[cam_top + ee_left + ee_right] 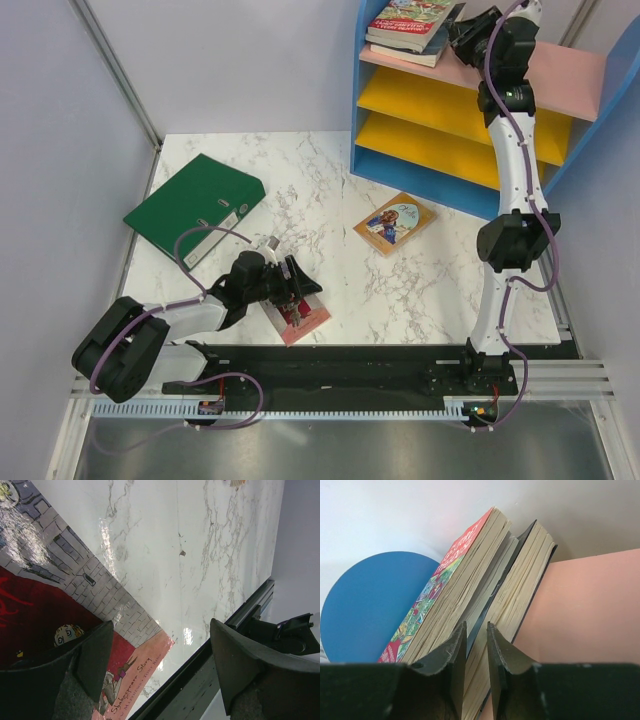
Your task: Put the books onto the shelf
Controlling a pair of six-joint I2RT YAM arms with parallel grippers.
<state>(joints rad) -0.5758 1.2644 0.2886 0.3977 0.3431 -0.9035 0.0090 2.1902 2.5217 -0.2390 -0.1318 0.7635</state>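
Bright, even overhead light fills every view, with soft shadows. In the left wrist view glare streaks the glossy pink-red book (75, 575) and the marble table (210, 540); close foregrounds look soft.

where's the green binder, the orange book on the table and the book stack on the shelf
green binder (192, 205): top external view, middle of its front cover
orange book (394, 222): top external view, centre of its cover
book stack (412, 15): top external view, cover of the topmost book

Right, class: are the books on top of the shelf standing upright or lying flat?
Lying flat. The books are stacked one on another, top cover facing up, on the shelf, on its pink top board.
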